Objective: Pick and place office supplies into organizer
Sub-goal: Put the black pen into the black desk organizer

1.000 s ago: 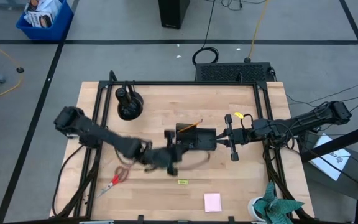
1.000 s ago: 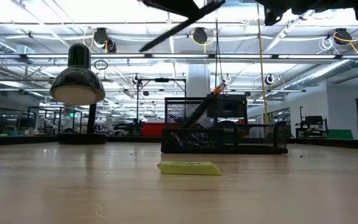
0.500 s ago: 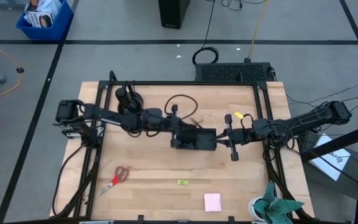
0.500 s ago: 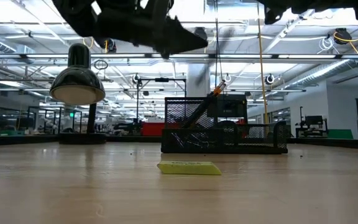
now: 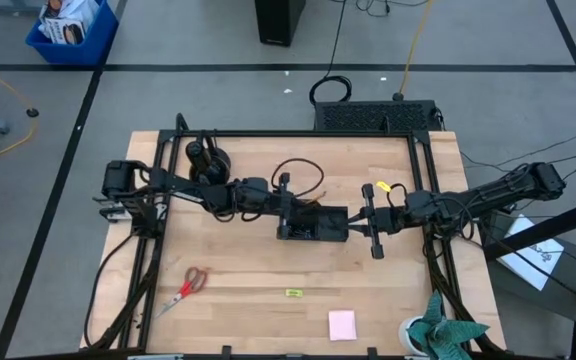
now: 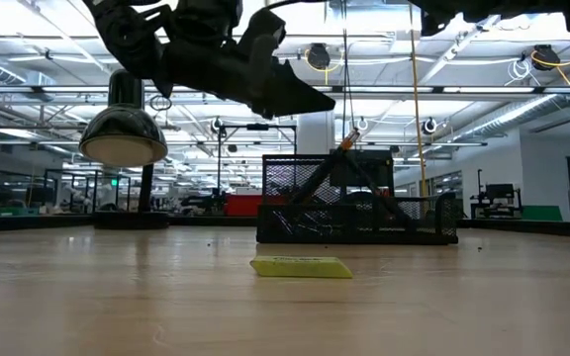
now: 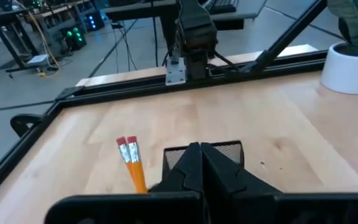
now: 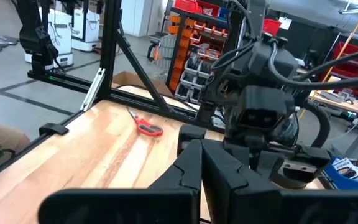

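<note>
The black mesh organizer (image 5: 318, 225) (image 6: 359, 203) stands mid-table, with orange pencils (image 7: 132, 165) leaning up out of it. My left gripper (image 5: 293, 212) (image 6: 315, 102) (image 7: 199, 149) hovers shut just above its left part, and nothing shows between the fingers. My right gripper (image 5: 356, 224) (image 8: 201, 148) waits shut above the organizer's right end. Red-handled scissors (image 5: 190, 285) (image 8: 146, 128) lie flat near the front left. A yellow-green tag (image 5: 293, 292) (image 6: 300, 267) and a pink notepad (image 5: 342, 324) lie flat by the front edge.
A black dome lamp (image 5: 208, 165) (image 6: 122, 129) stands at the far left, close behind my left arm. A white pot with a teal plant (image 5: 438, 335) (image 7: 353, 68) sits at the front right corner. Bare wood lies between the organizer and the front edge.
My left gripper has swung from the organizer's front left side toward the far edge and right. It has come down into the low view, turned and levelled out, and now points over the organizer's left part. The organizer has stayed put.
</note>
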